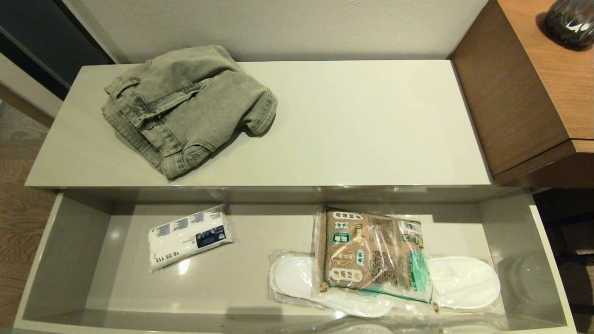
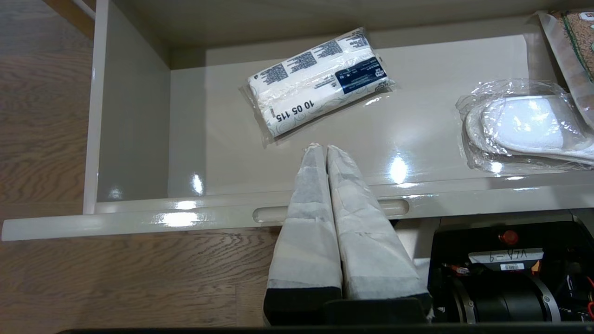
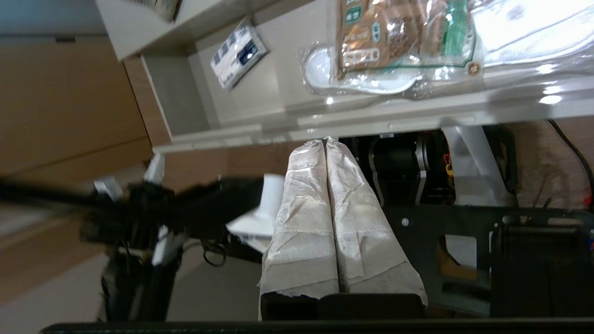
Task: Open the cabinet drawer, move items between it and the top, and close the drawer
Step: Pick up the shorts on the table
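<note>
The cabinet drawer [image 1: 69, 241] stands pulled out, its grey interior showing. A faded grey-green denim garment [image 1: 185, 109] lies crumpled on the left part of the cream-white top [image 1: 371, 130]. No plain white cloth is in view. My left gripper [image 2: 323, 147] is shut and empty, hovering above the drawer's front rim [image 2: 139, 218] at a handle recess [image 2: 267, 214]. My right gripper [image 3: 324, 140] is shut and empty, lower than the drawer's front edge [image 3: 417, 113] and in front of it. Neither gripper shows in the head view.
Inside the drawer lie a white printed plastic pack [image 1: 189, 236] on the left, and plastic-wrapped white slippers [image 1: 464, 280] under a brown-and-green packet [image 1: 371, 253] on the right. Taller brown wood furniture [image 1: 524, 93] with a dark object [image 1: 570, 21] adjoins the right end.
</note>
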You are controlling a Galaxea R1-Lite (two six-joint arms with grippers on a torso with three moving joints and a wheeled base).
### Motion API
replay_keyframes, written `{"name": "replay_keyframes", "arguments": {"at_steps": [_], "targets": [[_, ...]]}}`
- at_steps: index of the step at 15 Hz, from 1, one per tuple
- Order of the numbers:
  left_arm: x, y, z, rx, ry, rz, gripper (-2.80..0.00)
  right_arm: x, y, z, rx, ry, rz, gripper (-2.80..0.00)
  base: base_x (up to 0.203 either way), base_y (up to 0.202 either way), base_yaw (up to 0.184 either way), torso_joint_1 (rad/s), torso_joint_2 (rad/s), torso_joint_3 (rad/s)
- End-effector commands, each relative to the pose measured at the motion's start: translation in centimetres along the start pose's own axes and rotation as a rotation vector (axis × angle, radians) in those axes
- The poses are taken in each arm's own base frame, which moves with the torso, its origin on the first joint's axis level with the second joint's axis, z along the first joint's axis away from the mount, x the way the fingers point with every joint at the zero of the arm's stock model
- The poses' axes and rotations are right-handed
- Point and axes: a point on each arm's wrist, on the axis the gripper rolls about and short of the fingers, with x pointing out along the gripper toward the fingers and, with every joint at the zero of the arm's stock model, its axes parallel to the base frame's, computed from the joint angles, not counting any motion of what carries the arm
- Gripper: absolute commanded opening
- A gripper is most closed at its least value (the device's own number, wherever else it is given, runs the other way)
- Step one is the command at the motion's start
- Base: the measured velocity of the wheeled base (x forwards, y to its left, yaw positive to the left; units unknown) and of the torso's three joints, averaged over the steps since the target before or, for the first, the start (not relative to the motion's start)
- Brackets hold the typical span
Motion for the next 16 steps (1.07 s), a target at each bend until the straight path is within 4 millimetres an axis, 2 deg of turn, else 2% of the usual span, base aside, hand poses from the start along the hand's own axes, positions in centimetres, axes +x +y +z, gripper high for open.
{"name": "replay_keyframes", "arguments": {"at_steps": [1, 3, 6, 7, 12, 16], "targets": [[0.0, 0.0, 0.0, 0.000, 0.000, 0.000, -2.80, 0.2, -0.8, -2.4, -0.011, -0.005, -0.016, -2.80, 0.000, 0.000, 0.000, 0.000, 0.00, 0.000], [0.0, 0.0, 0.0, 0.000, 0.000, 0.000, -2.80, 2.0, -2.3, -3.3, -0.029, -0.003, -0.046, -2.80, 0.000, 0.000, 0.000, 0.000, 0.00, 0.000], [0.0, 0.0, 0.0, 0.000, 0.000, 0.000, -2.80, 4.6, -4.7, -4.6, -0.117, -0.117, -0.082, -2.80, 0.000, 0.000, 0.000, 0.000, 0.00, 0.000], [0.0, 0.0, 0.0, 0.000, 0.000, 0.000, -2.80, 4.7, -4.9, -4.7, -0.157, -0.182, -0.083, -2.80, 0.000, 0.000, 0.000, 0.000, 0.00, 0.000], [0.0, 0.0, 0.0, 0.000, 0.000, 0.000, -2.80, 5.3, -5.9, -6.0, -0.189, -0.231, -0.066, -2.80, 0.000, 0.000, 0.000, 0.000, 0.00, 0.000], [0.0, 0.0, 0.0, 0.000, 0.000, 0.000, -2.80, 8.9, -9.2, -8.2, -0.330, -0.424, 0.008, -2.80, 0.000, 0.000, 0.000, 0.000, 0.00, 0.000]]}}
